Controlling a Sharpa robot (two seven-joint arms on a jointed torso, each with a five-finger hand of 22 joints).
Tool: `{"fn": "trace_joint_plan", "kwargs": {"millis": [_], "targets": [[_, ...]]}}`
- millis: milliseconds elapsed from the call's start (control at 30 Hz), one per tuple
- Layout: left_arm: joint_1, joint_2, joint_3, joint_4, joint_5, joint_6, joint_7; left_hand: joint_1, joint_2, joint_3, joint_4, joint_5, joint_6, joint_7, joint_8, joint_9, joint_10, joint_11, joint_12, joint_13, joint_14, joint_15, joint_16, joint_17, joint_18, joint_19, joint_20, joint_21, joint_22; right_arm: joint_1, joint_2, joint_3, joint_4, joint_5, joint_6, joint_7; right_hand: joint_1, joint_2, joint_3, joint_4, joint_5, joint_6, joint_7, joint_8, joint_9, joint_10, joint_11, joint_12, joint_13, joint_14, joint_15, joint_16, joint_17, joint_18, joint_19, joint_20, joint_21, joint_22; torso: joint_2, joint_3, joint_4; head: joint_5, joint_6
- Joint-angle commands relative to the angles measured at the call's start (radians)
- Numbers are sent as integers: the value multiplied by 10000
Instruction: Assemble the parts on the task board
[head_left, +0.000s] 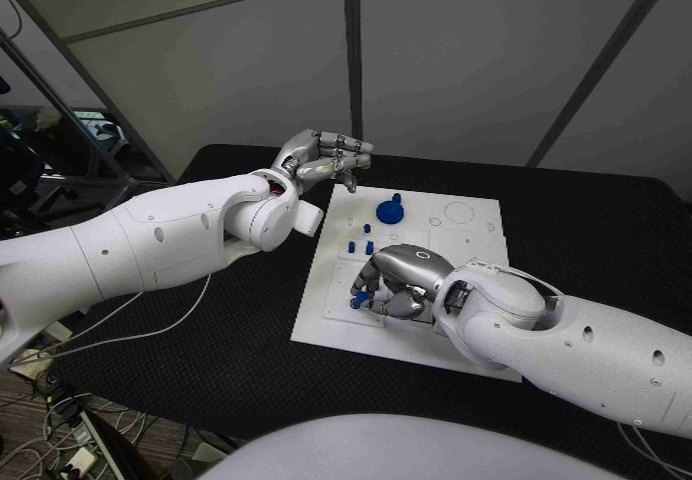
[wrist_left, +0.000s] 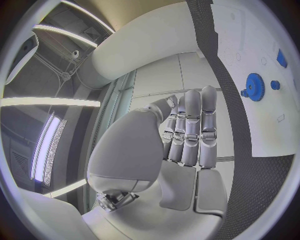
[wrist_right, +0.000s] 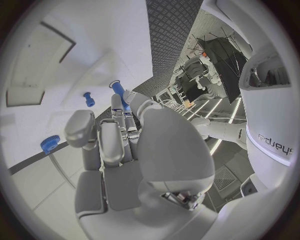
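The white task board (head_left: 462, 235) lies in the middle of the black table. A blue gear (head_left: 389, 210) sits near its far edge, with small blue pegs (head_left: 361, 243) standing just in front of it. My right hand (head_left: 397, 280) is raised over the board's near left part, fingers curled down; a blue peg (wrist_right: 117, 90) sticks out at its fingertips (wrist_right: 117, 105), and another blue part (head_left: 359, 298) lies by them. The peg is gripped. My left hand (head_left: 325, 158) is raised over the board's far left corner, holding nothing, its fingers (wrist_left: 190, 130) side by side.
A second blue peg (wrist_right: 89, 98) and a round blue part (wrist_right: 50, 144) stand on the board beyond my right hand. The left wrist view shows the gear (wrist_left: 255, 86) and a small blue piece (wrist_left: 282, 58). Cables trail off the table's left edge (head_left: 159, 320).
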Motion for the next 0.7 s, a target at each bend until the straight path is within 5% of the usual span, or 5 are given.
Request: {"fn": "trace_joint_plan", "kwargs": {"millis": [33,700], "targets": [[19,17,7,12,-27,98,132,17,70,22,-29,66,-70,8,-6,-14,-85,-19,39,15,-49,9,-7,-17,-101,-47,22,-46,-4,14,39,-17,-37,-134,189,1,-74,-11,17,-27,73,96,-7,66,74,43,9,-68,15,304,-49,56,-1,-134,37,-39,30,-15,-4,4,0,8,-16],[20,-4,8,36,-27,121,114,17,70,22,-29,66,-70,8,-6,-14,-85,-19,39,15,-49,9,-7,-17,-101,-47,22,-46,-4,-32,204,-50,-322,-270,102,-51,-75,-4,27,-30,82,85,-2,56,74,42,12,-89,18,301,-47,51,-13,-128,19,-38,10,-43,0,0,2,76,-59]]}}
